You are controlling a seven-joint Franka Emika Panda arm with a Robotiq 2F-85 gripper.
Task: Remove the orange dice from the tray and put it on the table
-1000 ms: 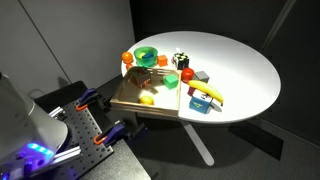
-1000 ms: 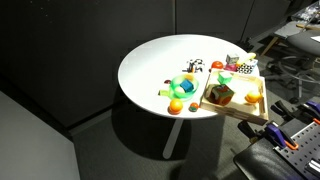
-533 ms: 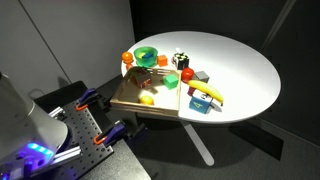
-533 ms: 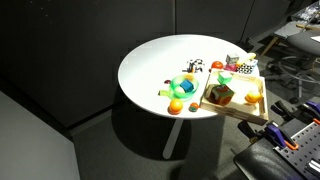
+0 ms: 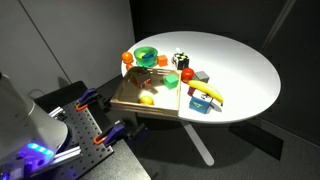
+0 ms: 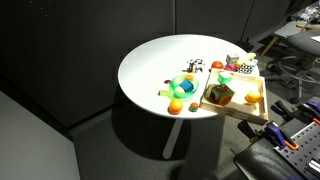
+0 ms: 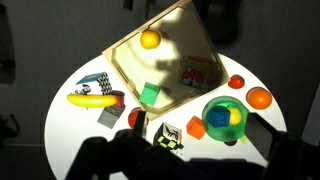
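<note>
The dice (image 5: 143, 77) sits in the tray (image 5: 125, 97); my jaws are spread wide open; coming down, I might clip the rim or nudge the ball (image 5: 147, 99).

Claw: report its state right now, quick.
Claw: open, spread wide in the wrist view, holding nothing.

White table (image 5: 240, 70) carries tray (image 7: 176, 48), banana (image 7: 95, 99), green bowl (image 7: 222, 118)
</note>
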